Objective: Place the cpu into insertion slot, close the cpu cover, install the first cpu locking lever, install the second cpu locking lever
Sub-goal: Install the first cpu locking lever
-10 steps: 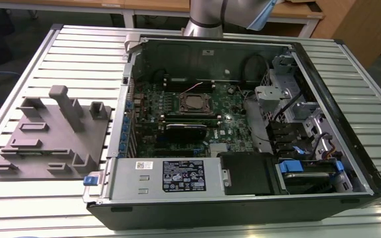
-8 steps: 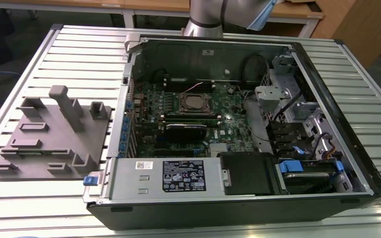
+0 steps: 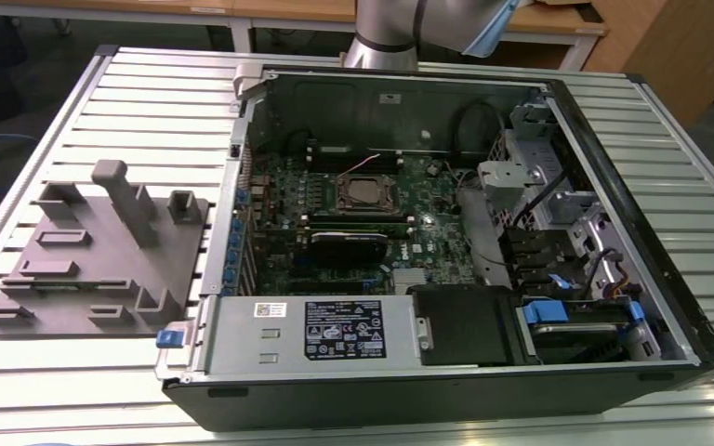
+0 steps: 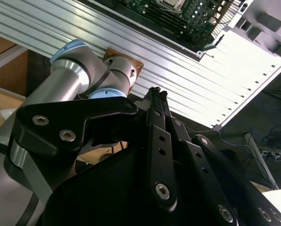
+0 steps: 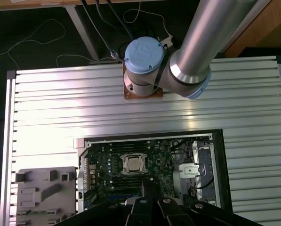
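I see the cpu (image 3: 364,193) lying in the insertion slot (image 3: 341,196) on the green board (image 3: 332,232), inside the open computer case (image 3: 605,186), so I think that step is done. I cannot make out the cpu cover or the two locking levers. My gripper (image 4: 156,92) hangs high above, fingers pressed together, holding nothing.

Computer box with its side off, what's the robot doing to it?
A silver robot arm hangs high above the open black computer case on the slatted metal table. Its black gripper has its jaws shut, holding nothing. The small silver-grey square chip already lies in its silvery-rimmed socket on the green circuit board.
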Controlling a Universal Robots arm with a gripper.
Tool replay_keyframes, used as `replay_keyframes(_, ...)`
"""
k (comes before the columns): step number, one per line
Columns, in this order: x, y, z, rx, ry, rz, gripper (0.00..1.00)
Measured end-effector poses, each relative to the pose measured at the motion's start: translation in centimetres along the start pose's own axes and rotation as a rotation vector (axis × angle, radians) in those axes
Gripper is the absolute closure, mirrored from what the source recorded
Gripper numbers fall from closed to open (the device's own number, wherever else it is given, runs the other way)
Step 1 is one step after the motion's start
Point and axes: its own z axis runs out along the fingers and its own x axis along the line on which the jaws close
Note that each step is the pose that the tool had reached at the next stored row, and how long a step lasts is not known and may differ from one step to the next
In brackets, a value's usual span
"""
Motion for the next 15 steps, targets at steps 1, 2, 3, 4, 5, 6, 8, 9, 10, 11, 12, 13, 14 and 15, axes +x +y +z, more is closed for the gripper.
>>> replay_keyframes(1, 0.00, 0.00, 0.00, 0.0000, 0.0000, 0.000, 0.90)
replay_keyframes(2, 0.00, 0.00, 0.00, 0.0000, 0.0000, 0.000, 0.90)
replay_keyframes(3, 0.00, 0.00, 0.00, 0.0000, 0.0000, 0.000, 0.90)
replay_keyframes(4, 0.00, 0.00, 0.00, 0.0000, 0.0000, 0.000, 0.90)
replay_keyframes(5, 0.00, 0.00, 0.00, 0.0000, 0.0000, 0.000, 0.90)
replay_keyframes(6, 0.00, 0.00, 0.00, 0.0001, 0.0000, 0.000, 0.90)
replay_keyframes(8, 0.00, 0.00, 0.04, 0.0000, 0.0000, 0.000, 0.90)
replay_keyframes(9, 0.00, -0.02, 0.17, 0.0013, -0.0002, 0.000, 0.90)
replay_keyframes(10, 0.00, -0.05, 0.33, 0.0023, -0.0006, 0.000, 0.90)
replay_keyframes(11, 0.00, -0.09, 0.51, 0.0025, -0.0007, 0.000, 0.90)
replay_keyframes(12, 0.00, -0.12, 0.69, 0.0027, -0.0008, 0.000, 0.90)
replay_keyframes(13, 0.00, -0.15, 0.88, 0.0031, -0.0009, 0.000, 0.90)
replay_keyframes(14, 0.00, -0.18, 1.05, 0.0036, -0.0008, 0.000, 0.90)
replay_keyframes(15, 0.01, -0.22, 1.23, 0.0039, -0.0010, 0.000, 0.90)
